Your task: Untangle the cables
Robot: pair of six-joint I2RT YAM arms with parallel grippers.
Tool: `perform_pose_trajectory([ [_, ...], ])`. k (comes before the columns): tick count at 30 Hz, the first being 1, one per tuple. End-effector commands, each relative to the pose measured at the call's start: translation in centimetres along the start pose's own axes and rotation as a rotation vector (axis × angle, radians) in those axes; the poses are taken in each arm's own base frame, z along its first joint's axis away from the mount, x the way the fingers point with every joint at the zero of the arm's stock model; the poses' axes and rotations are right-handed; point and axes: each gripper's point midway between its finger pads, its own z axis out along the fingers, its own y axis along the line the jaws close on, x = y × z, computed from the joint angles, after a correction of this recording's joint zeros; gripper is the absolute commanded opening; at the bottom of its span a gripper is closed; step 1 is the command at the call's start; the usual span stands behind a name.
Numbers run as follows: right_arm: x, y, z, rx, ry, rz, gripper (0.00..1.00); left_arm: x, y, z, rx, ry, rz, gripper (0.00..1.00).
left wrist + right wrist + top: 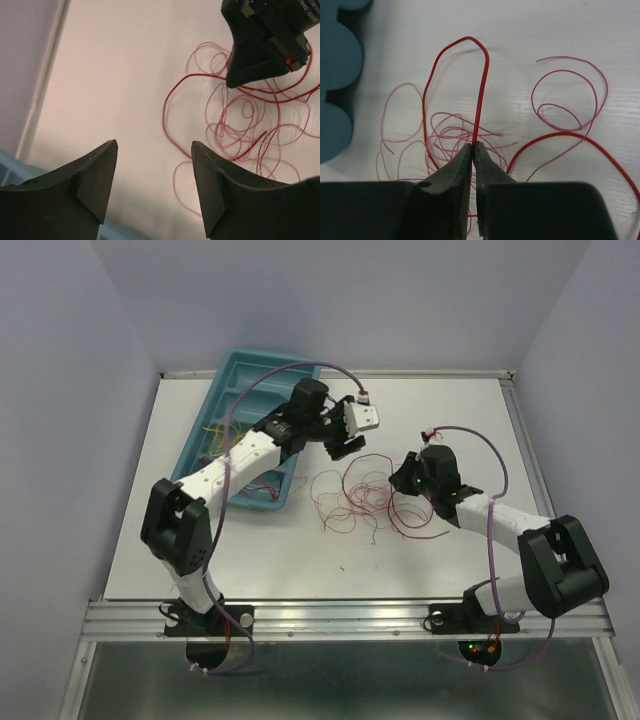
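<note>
Right claw was clenched on one thin red strand (only its wrist cam showed the pinch). The curly, thread-like red cables lay in a loose heap mid-way across the white bench. Left claw hung released near the heap. Further back, the teal tray held some yellow wires.

Left arm stretched forward, left gripper raised, jaws well apart. Right arm bent inward, right gripper low (fingertips nearly meeting), pinching red cable.
</note>
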Motion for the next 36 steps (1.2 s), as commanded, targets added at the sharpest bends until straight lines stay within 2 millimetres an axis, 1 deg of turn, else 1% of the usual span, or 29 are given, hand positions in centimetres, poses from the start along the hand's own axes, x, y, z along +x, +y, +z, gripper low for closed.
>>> perform_pose_trajectory([
  [1,-3.3,2.4,-1.6,-0.097,-0.136,-0.029,0.1,-2.5,-0.8,4.7,-0.005,-0.045,-0.079,0.71],
  [2,-3.2,2.3,-1.7,-0.093,-0.135,-0.029,0.1,-2.5,-1.1,5.5,0.001,-0.044,-0.093,0.71],
  [3,-3.3,2.3,-1.8,-0.09,-0.14,-0.025,0.11,-2.1,-1.3,6.8,0.014,-0.04,-0.115,0.71],
  [4,-3.3,2.1,-1.8,-0.082,-0.139,-0.022,0.12,-2.3,-2.1,7.6,0.029,-0.04,-0.118,0.71],
  [5,-3.3,1.9,-1.9,-0.071,-0.144,-0.017,0.14,-1.5,-2.4,8.8,0.028,-0.019,-0.128,0.71],
  [6,-3.4,1.8,-1.9,-0.061,-0.148,-0.01,0.16,-1.4,-3.1,9.7,0.023,-0.005,-0.14,0.72],
  [7,-3.4,1.5,-2.0,-0.049,-0.154,-0.002,0.16,-0.6,-2.4,10.1,-0.016,0.021,-0.155,0.72],
  [8,-3.7,1.0,-2.1,-0.021,-0.174,0.007,0.16,0.2,-2.7,11.3,-0.042,0.058,-0.151,0.72],
  [11,-3.9,0.0,-2.2,0.03,-0.196,0.028,0.16,1.9,-3.9,12.5,-0.038,0.095,-0.168,0.72],
  [15,-3.9,-0.6,-2.1,0.064,-0.203,0.044,0.15,3.0,-4.9,13.0,-0.015,0.108,-0.176,0.71],
  [17,-3.9,-0.7,-1.9,0.07,-0.2,0.052,0.14,3.7,-5.0,13.1,-0.015,0.123,-0.178,0.71],
  [19,-3.8,-0.9,-1.9,0.078,-0.2,0.055,0.14,4.0,-5.0,13.3,-0.019,0.13,-0.182,0.71],
  [21,-4.0,-1.2,-2.0,0.095,-0.215,0.065,0.14,4.7,-5.0,13.7,-0.025,0.148,-0.183,0.7],
  [23,-4.2,-1.5,-2.5,0.108,-0.237,0.081,0.14,5.7,-5.0,14.1,-0.037,0.173,-0.186,0.69],
  [24,-4.8,-1.6,-3.0,0.118,-0.268,0.089,0.14,6.0,-5.1,14.1,-0.032,0.182,-0.187,0.69],
  [25,-5.0,-1.7,-3.3,0.122,-0.281,0.092,0.14,6.4,-5.3,14.2,-0.026,0.189,-0.184,0.69],
  [26,-5.1,-2.2,-3.6,0.14,-0.299,0.101,0.14,7.1,-5.6,14.3,-0.019,0.207,-0.19,0.68],
  [29,-5.5,-2.2,-4.4,0.141,-0.331,0.111,0.14,8.1,-6.2,14.7,0.007,0.244,-0.2,0.68],
  [30,-5.8,-2.3,-4.8,0.147,-0.351,0.114,0.14,8.9,-6.7,15.1,0.028,0.273,-0.203,0.67],
  [33,-6.2,-2.4,-5.3,0.15,-0.371,0.117,0.15,9.9,-7.4,15.4,0.06,0.306,-0.203,0.58],
  [34,-6.2,-2.4,-5.3,0.151,-0.374,0.118,0.15,10.0,-7.4,15.4,0.062,0.307,-0.191,0.39],
  [35,-6.3,-2.4,-5.4,0.151,-0.376,0.117,0.15,10.0,-7.3,15.4,0.06,0.306,-0.192,0.26],
  [36,-6.4,-2.4,-5.4,0.152,-0.381,0.12,0.15,9.7,-7.0,15.2,0.05,0.298,-0.186,0.15],
])
